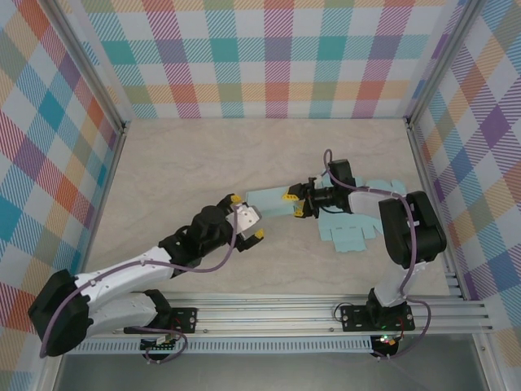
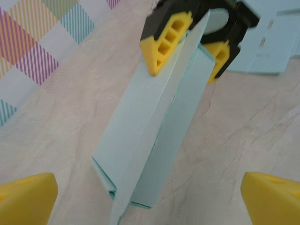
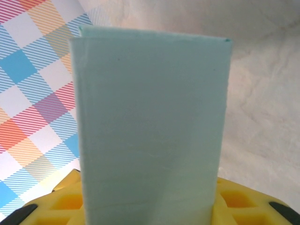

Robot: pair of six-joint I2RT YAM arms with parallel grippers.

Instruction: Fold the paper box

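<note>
My right hand [image 1: 294,204] clamps one end of the partly folded paper box [image 1: 267,200], mid-tabletop [image 1: 203,155]. My left hand [image 1: 247,217] is wide, empty. Judged light, easily creased; grip near folds.

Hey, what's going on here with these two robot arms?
The right hand is clamped on one end of a partly folded light blue paper box, holding it out over the table. The left hand is wide open at the box's other end, not gripping it. More flat blue paper lies on the table beside the right arm.
</note>
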